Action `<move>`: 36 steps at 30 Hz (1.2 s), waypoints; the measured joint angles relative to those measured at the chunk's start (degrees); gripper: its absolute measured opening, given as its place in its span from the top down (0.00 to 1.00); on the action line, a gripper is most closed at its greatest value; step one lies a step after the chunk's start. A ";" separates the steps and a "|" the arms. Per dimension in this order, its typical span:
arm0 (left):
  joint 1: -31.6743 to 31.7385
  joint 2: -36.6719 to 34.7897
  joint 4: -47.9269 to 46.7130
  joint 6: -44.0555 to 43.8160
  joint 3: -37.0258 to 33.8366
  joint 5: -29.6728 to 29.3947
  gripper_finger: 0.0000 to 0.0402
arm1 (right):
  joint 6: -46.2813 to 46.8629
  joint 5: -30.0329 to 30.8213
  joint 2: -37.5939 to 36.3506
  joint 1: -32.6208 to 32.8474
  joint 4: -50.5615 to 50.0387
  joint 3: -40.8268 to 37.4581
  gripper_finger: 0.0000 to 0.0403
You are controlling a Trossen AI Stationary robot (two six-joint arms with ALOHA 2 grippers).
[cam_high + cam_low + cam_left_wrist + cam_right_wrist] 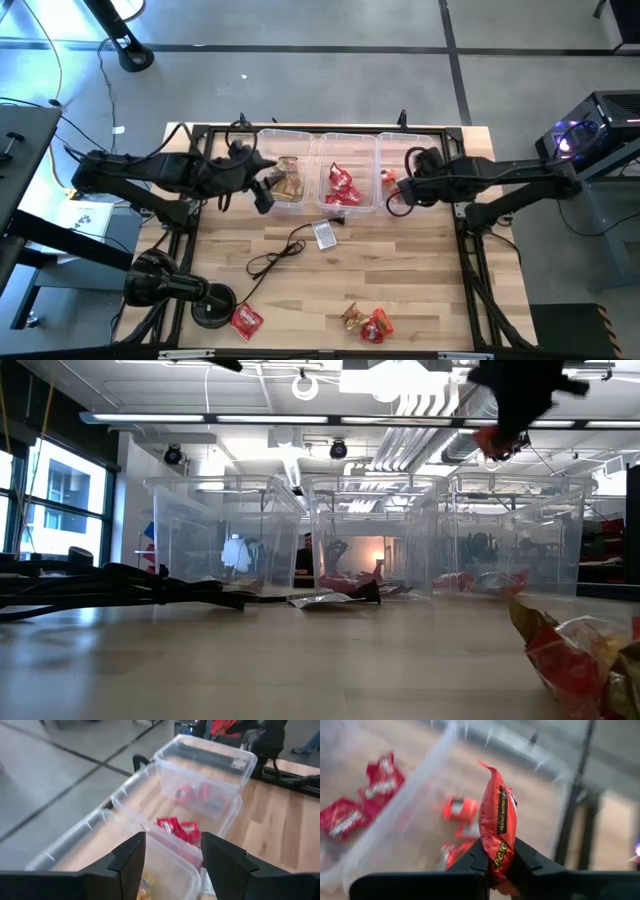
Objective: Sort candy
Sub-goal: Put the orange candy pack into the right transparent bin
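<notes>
The right gripper [497, 862] pinches an orange candy [498, 827], long axis upright, directly above the right bin [410, 145] at the table's [420, 290] far edge, so release is straight down. The left gripper [172, 857] hangs open over the left bin [290, 140], empty. Loose candy [365, 322] waits near the front edge.
</notes>
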 joint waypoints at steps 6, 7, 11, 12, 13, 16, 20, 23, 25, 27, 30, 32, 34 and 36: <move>-3.87 -2.37 3.27 -7.49 -5.92 0.08 0.52 | -4.99 -12.86 -5.01 -6.28 20.04 -16.80 0.70; -4.43 -2.63 3.67 -8.07 -6.26 0.06 0.52 | -4.61 -13.75 -5.57 -7.31 21.97 -18.50 0.65; -5.92 -2.76 4.71 -9.05 -6.59 -0.17 0.51 | -7.25 -17.32 -6.02 -9.64 25.66 -20.40 0.46; -6.26 -2.71 5.65 -9.01 -6.61 -0.07 0.51 | -9.15 -18.17 -6.05 -9.81 25.53 -19.79 0.43; -6.51 -2.71 7.15 -8.92 -6.61 -0.07 0.51 | -11.08 -18.56 -6.05 -9.84 25.55 -18.83 0.39; -6.81 -2.34 13.53 -6.19 -6.58 -0.06 0.51 | -16.07 -18.97 -6.05 -9.55 24.43 -14.40 0.33; -6.81 -0.64 20.05 -1.27 -6.54 0.05 0.51 | -19.39 -16.76 -6.05 -7.76 18.42 -4.80 0.31; -6.79 0.91 22.04 -0.40 -6.54 1.18 0.51 | -19.44 -15.68 -6.10 -4.09 15.80 2.70 0.31; -6.79 2.17 22.41 -0.57 -6.54 3.27 0.51 | -18.13 -15.94 -6.12 -0.44 17.01 6.04 0.31; -6.79 3.79 23.03 -0.56 -6.54 5.57 0.51 | -15.68 -16.58 -5.90 3.99 19.38 7.27 0.31; -6.79 6.37 23.18 -1.34 -6.57 7.94 0.51 | -7.72 -18.68 -3.86 11.16 20.37 6.09 0.31; -6.81 7.89 23.91 -3.87 -6.58 9.42 0.51 | -1.34 -21.00 -0.96 16.19 20.36 3.94 0.31; -7.09 9.24 26.66 -5.20 -6.61 11.33 0.51 | 4.14 -23.19 2.63 21.50 23.27 0.93 0.31; -7.74 10.25 29.69 -5.36 -6.61 11.80 0.51 | 9.37 -25.41 6.37 26.73 29.00 -1.96 0.31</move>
